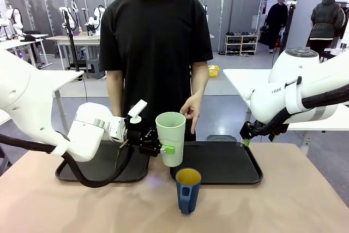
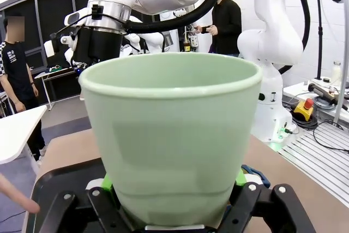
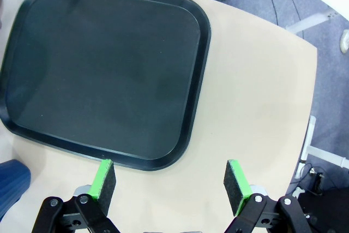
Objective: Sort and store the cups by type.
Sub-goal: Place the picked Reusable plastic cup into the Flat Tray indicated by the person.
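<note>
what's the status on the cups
Left pincer shut on green cup, upright. Right pincer open, empty, by tray. Blue mug on table. Person's hand near green cup.

The left arm (image 1: 82, 132) reaches in low from the table's (image 1: 272, 205) left edge, wrist level. Its left gripper (image 1: 168, 148) is clamped sideways around the pale-green tumbler (image 1: 170, 129). The right arm (image 1: 305, 99) hangs over the right edge, its right gripper (image 3: 169, 175) pointing down with jaws wide apart and empty.

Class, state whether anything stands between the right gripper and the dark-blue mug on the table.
Nothing visible does. Between the open right gripper and the dark-blue mug only the black tray and bare table show.
</note>
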Motion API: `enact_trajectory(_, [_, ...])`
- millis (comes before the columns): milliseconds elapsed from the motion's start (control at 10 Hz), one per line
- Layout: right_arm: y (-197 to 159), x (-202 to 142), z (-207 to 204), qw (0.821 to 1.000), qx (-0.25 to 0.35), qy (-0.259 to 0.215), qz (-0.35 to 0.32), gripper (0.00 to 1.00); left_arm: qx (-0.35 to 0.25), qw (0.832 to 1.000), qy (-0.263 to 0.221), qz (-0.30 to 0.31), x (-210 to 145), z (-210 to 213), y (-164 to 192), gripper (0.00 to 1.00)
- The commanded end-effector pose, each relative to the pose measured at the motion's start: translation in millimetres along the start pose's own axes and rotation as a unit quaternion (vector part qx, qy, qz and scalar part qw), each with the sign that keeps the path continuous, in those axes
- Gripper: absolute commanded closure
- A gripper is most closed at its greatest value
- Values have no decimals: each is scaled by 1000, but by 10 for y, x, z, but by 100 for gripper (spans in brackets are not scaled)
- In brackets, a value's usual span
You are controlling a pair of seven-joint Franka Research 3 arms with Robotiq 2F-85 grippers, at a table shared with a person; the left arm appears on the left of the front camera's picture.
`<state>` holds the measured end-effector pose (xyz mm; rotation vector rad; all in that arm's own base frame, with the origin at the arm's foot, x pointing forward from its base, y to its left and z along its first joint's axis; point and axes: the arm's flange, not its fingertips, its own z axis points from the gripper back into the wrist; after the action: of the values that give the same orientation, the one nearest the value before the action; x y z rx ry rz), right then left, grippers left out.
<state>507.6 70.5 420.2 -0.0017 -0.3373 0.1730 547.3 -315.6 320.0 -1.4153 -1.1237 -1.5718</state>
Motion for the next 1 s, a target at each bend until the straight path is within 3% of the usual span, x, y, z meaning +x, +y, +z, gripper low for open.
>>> enact_trajectory(0, [-4, -5, -6, 1000, -2, -2, 2, 0, 0, 1000, 0, 0, 0, -4, 2, 15])
enact_trajectory(300, [-4, -5, -6, 1000, -2, -2, 2, 0, -1, 1000, 4, -10, -42, -246, 376, 15])
enact_trajectory(900, [-4, -5, -6, 1000, -2, -2, 2, 0, 6, 999, -3, 32, -311, -829, 989, 15])
